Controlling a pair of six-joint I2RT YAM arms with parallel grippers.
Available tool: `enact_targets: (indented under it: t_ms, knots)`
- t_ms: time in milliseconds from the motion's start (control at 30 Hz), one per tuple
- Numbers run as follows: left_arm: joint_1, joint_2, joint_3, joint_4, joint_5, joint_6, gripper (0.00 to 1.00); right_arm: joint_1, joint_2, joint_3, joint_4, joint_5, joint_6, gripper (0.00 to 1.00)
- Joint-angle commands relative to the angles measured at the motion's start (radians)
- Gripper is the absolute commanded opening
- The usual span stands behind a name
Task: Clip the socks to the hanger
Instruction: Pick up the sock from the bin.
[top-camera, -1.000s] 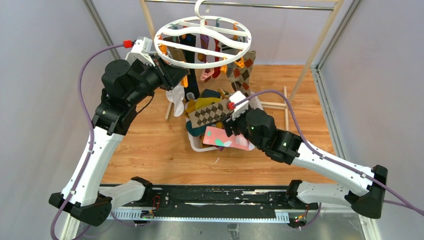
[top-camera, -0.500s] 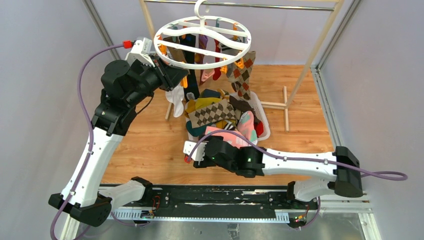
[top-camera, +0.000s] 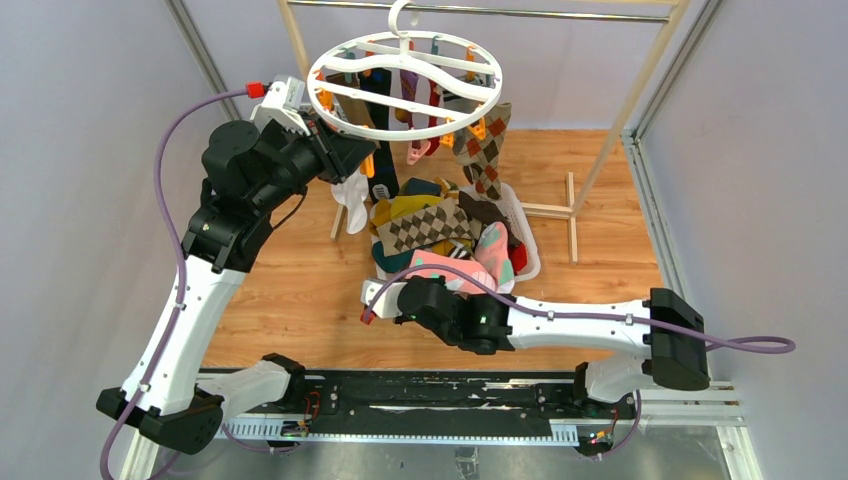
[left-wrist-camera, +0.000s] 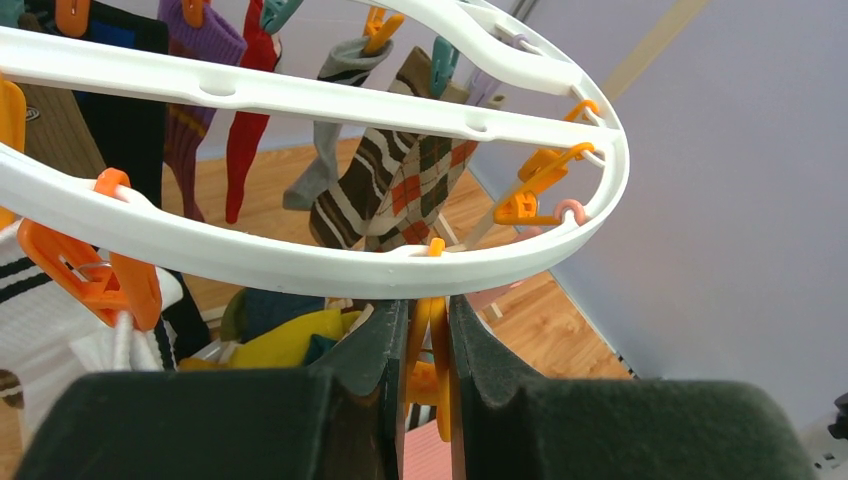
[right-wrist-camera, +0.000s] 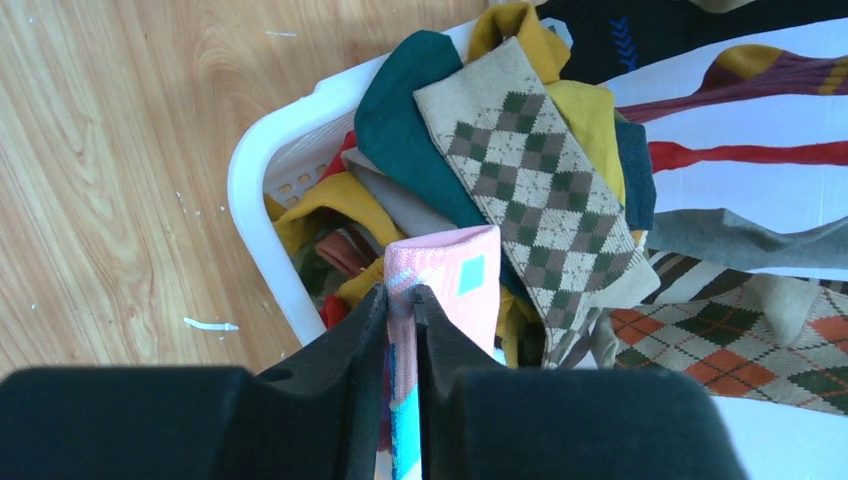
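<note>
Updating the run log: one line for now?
left gripper: shut on orange clip | right gripper: shut on pink sock | hanger: partly filled

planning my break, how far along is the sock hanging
Done: several hung socks are clipped on the hanger. In hand: right gripper pinches a pink sock; left gripper is shut on an orange clip. Left: a sock pile fills the basket.

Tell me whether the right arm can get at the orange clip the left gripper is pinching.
Probably yes. The right gripper, shut on the pink sock, sits low by the basket; the way up to the orange clip in the left gripper looks free.
</note>
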Motion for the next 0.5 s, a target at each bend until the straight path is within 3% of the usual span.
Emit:
enact_targets:
  t_ms: [0,100,300,467]
  knots:
    - [-0.004,-0.021,-0.002,-0.051,0.017,0.018,0.00,-0.011,-0.041,0.044,0.032,0.025,0.030,0.09]
    - [-0.004,-0.023,-0.003,-0.050,0.017,0.018,0.00,-0.021,-0.061,0.047,0.032,0.016,0.054,0.00]
    - [-0.004,-0.020,-0.001,-0.051,0.017,0.014,0.00,-0.057,-0.153,0.061,0.078,-0.038,0.124,0.00]
    - [-0.004,-0.018,0.005,-0.051,0.018,0.014,0.00,-0.077,-0.289,0.000,0.379,-0.075,0.141,0.00]
